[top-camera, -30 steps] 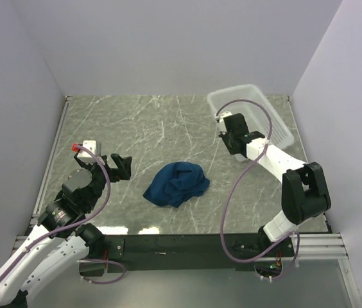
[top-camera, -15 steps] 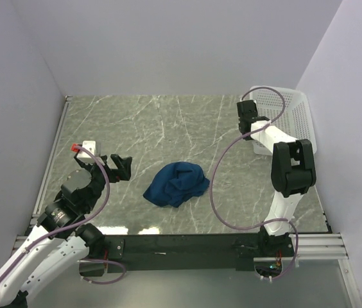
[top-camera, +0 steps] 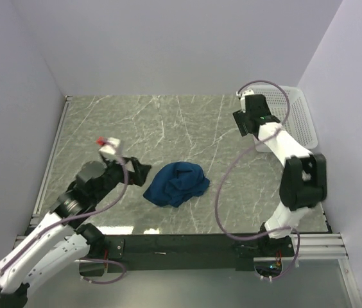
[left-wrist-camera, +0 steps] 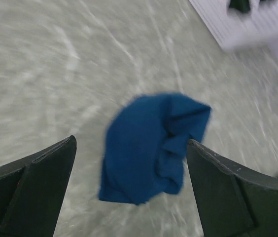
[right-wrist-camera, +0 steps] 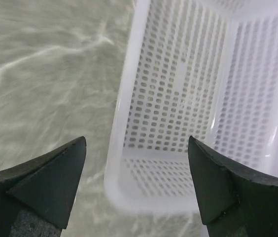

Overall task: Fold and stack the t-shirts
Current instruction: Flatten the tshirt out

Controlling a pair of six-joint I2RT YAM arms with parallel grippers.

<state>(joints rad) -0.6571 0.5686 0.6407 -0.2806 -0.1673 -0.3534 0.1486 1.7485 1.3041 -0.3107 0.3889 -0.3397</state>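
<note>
Near the crumpled t-shirt (top-camera: 178, 183), the left gripper (left-wrist-camera: 131, 148) has swung in, spread to grasp; the right gripper (right-wrist-camera: 136, 143), also spread, faces the basket (top-camera: 294, 119).

My left arm (top-camera: 43, 236) and right arm (top-camera: 284, 144) wear white shells over black joints, a mauve cable (top-camera: 219, 200) looping along each. My jaws are matte black wedges; a red-tipped white tab (top-camera: 108, 143) tops the left wrist.
</note>
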